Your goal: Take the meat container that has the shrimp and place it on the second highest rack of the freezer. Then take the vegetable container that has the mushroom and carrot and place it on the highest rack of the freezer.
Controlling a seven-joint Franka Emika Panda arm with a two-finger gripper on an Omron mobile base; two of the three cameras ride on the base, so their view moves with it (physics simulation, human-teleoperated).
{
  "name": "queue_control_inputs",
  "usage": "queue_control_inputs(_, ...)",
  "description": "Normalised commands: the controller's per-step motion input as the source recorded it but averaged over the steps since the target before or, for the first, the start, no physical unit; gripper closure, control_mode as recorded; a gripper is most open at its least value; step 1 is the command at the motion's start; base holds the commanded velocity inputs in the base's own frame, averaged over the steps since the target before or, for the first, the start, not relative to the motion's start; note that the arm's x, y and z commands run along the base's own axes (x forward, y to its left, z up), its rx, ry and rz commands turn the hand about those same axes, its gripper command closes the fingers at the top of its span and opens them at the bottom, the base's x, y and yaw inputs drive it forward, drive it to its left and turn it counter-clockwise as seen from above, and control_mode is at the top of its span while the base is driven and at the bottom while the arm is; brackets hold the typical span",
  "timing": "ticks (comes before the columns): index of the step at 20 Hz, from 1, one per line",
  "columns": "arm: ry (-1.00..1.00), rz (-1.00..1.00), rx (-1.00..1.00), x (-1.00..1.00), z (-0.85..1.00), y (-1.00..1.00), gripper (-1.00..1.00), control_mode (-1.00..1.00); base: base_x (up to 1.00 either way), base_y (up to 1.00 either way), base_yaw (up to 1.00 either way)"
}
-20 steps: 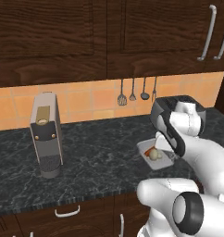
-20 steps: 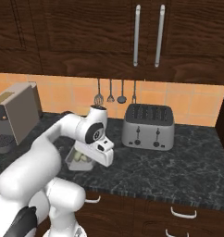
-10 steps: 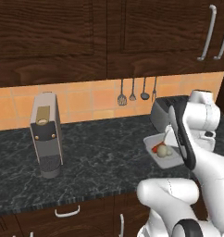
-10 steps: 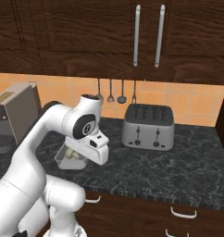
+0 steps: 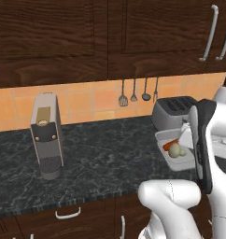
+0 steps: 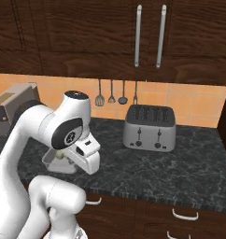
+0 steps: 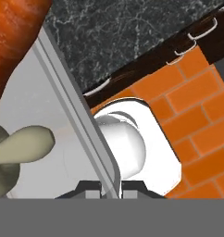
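Note:
A white vegetable container (image 5: 173,156) holds an orange carrot (image 5: 171,144) and a pale mushroom (image 5: 175,150), just in front of the toaster. In the right base view the container (image 6: 55,161) peeks out behind my arm. In the hand view my gripper (image 7: 109,189) is shut on the container's rim (image 7: 72,104), which runs diagonally up from between the fingertips. The carrot (image 7: 16,41) and the mushroom (image 7: 23,141) lie to the left of that wall. Past the rim, the counter edge and the drawers lie far below, so the container hangs in the air.
A silver toaster (image 6: 149,127) stands at the back of the dark stone counter (image 5: 105,154). A grey coffee machine (image 5: 46,135) is on the left. Utensils (image 5: 133,91) hang on the orange backsplash. Dark wall cabinets (image 6: 147,32) overhang the counter.
My arm has swung back toward the base, carrying the container with it. It has slid right in the left base view and left in the right base view.

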Motion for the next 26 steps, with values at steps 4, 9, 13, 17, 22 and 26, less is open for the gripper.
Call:
queue_control_inputs(4, -0.25, -0.03, 0.00, -0.29, 0.46, 0.45, 1.00, -1.00, 0.00, 0.00, 0.00)
queue_control_inputs(9, -0.14, 0.00, 0.00, -0.26, 0.08, 0.30, 1.00, -1.00, 0.00, 0.00, 0.00)
queue_control_inputs(13, -0.06, 0.00, 0.00, -0.51, 0.24, 0.00, 1.00, -1.00, 0.00, 0.00, 0.00)
queue_control_inputs(17, -0.04, 0.00, 0.00, -0.23, 0.33, 0.02, 1.00, -1.00, 0.00, 0.00, 0.00)
queue_control_inputs(22, -0.01, 0.00, 0.00, -0.02, 0.09, -0.01, 1.00, -1.00, 0.00, 0.00, 0.00)
queue_control_inputs(26, 0.00, 0.00, 0.00, 0.00, 0.00, 0.00, 1.00, -1.00, 0.00, 0.00, 0.00)
